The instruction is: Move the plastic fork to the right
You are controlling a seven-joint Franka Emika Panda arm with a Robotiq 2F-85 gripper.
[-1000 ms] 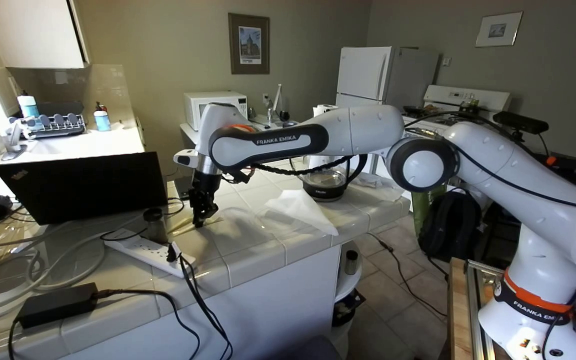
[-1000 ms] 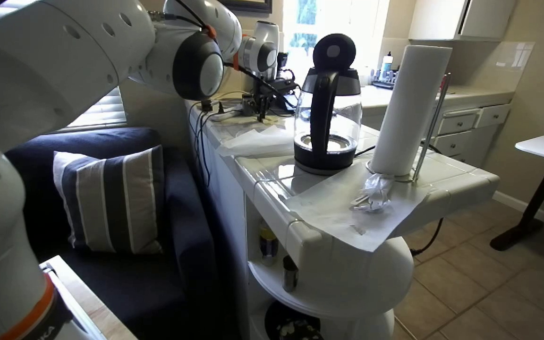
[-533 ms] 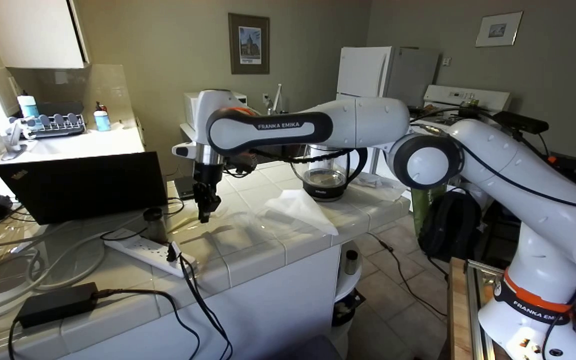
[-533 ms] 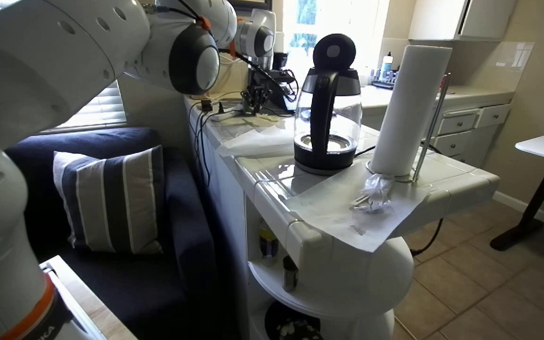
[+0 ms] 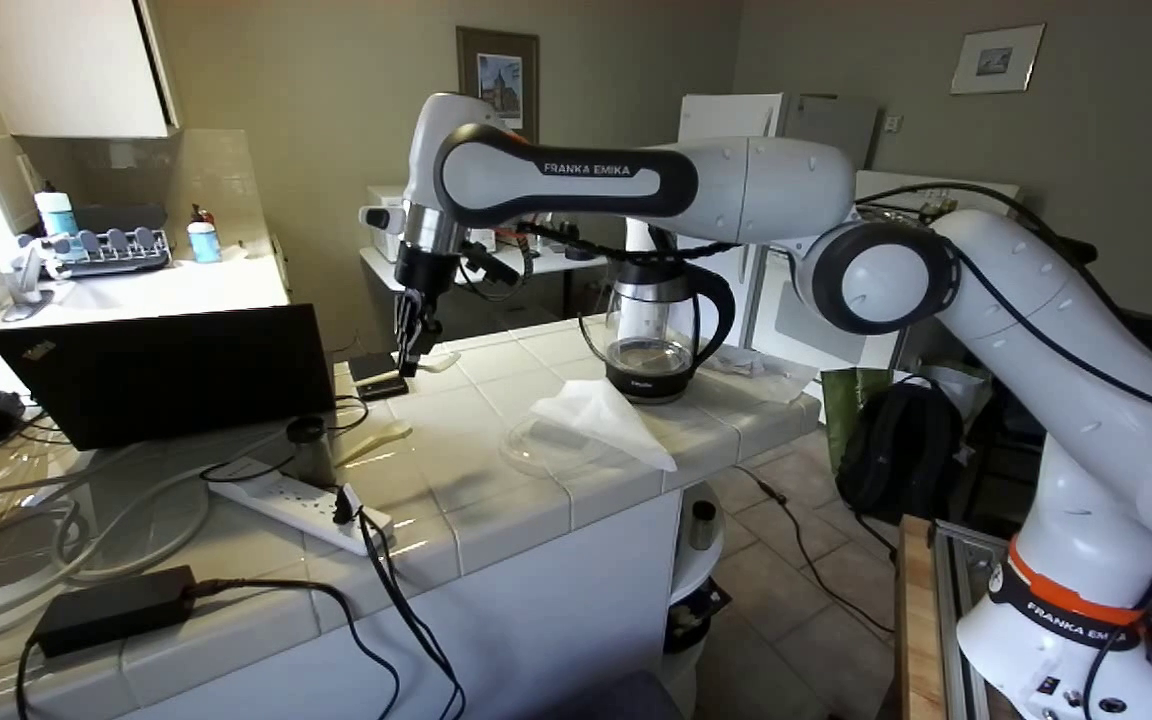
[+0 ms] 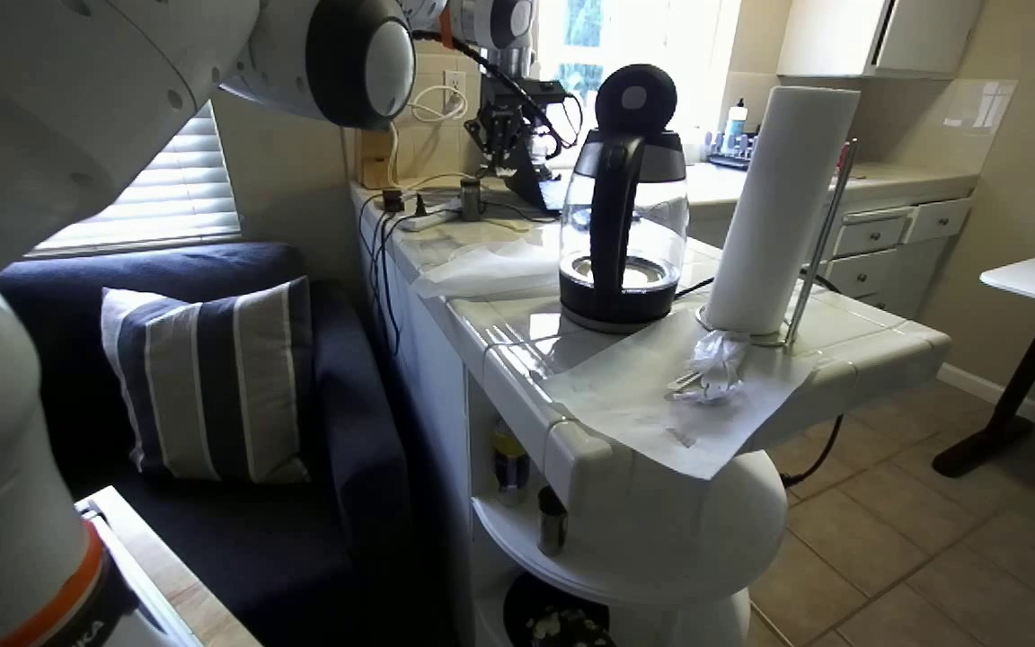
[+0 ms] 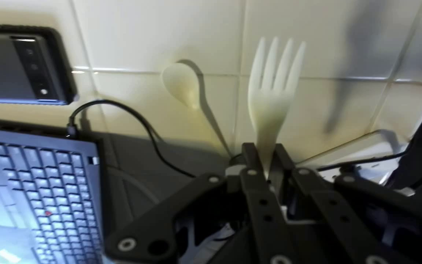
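The pale plastic fork is held by its handle between the fingers of my gripper in the wrist view, tines pointing away from the jaws. In an exterior view the gripper hangs above the counter, with the fork sticking out sideways, clear of the surface. The gripper also shows above the far part of the counter in an exterior view; the fork is hard to make out there. The end of the handle sticks out past the fingers.
A plastic spoon lies on the tiled counter below. Near it are a laptop, a phone, a dark-lidded jar and a power strip. A sheet, a glass kettle and a paper towel roll stand farther along.
My gripper has risen from near the counter surface to well above it, carrying the fork. The spoon on the counter is now uncovered in the exterior views.
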